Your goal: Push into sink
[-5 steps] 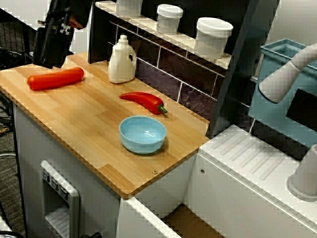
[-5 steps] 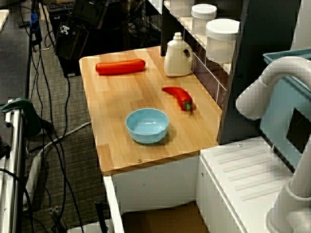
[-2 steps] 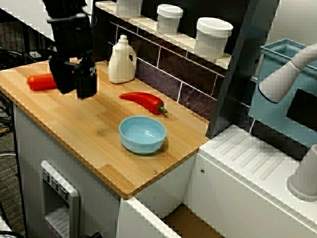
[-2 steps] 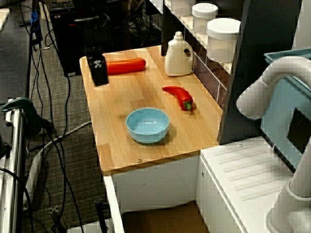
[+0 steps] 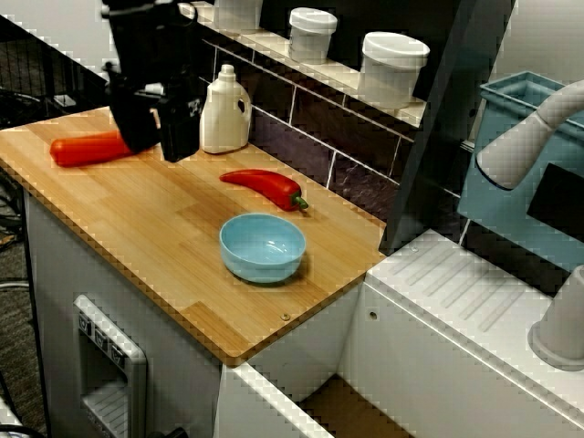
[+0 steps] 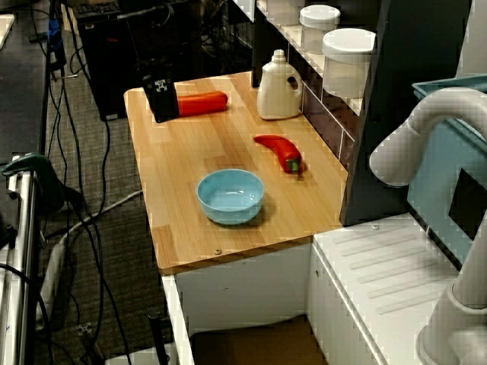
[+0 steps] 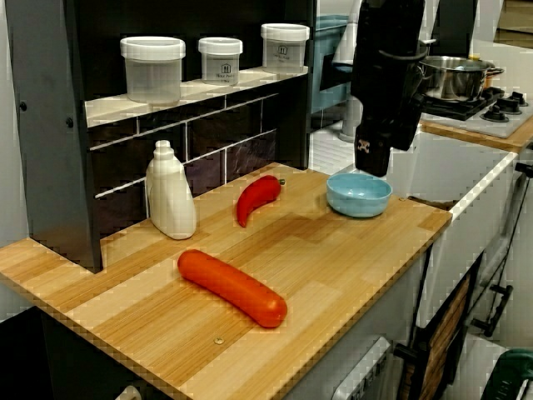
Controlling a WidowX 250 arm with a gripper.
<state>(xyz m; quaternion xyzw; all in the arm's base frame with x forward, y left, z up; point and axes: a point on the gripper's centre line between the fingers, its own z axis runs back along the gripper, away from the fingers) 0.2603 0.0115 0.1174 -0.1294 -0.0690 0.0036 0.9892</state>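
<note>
A light blue bowl (image 5: 263, 246) (image 6: 230, 196) (image 7: 359, 193) sits upright and empty on the wooden counter (image 5: 137, 219), near the edge that borders the sink. Only a corner of the sink (image 5: 339, 411) (image 6: 251, 346) shows, with white walls and a brownish floor, below the counter's end. My black gripper (image 5: 160, 146) (image 6: 163, 115) (image 7: 372, 167) points down over the counter's front edge, clear of the red sausage (image 5: 87, 149). It is well away from the bowl, and its fingers are wide open around nothing.
A red pepper (image 5: 265, 187) lies between the bowl and the tiled back wall. A white bottle (image 5: 224, 111) stands by the back wall, well away from the gripper. Lidded jars (image 5: 394, 68) line the shelf. Past the sink are a ribbed drainboard (image 5: 474, 292), a faucet (image 5: 529, 137) and a teal bin (image 5: 516, 182).
The gripper came in from beyond the counter's far corner, dropped lower and moved toward the bottle. Bowl, pepper and sausage stayed put.
</note>
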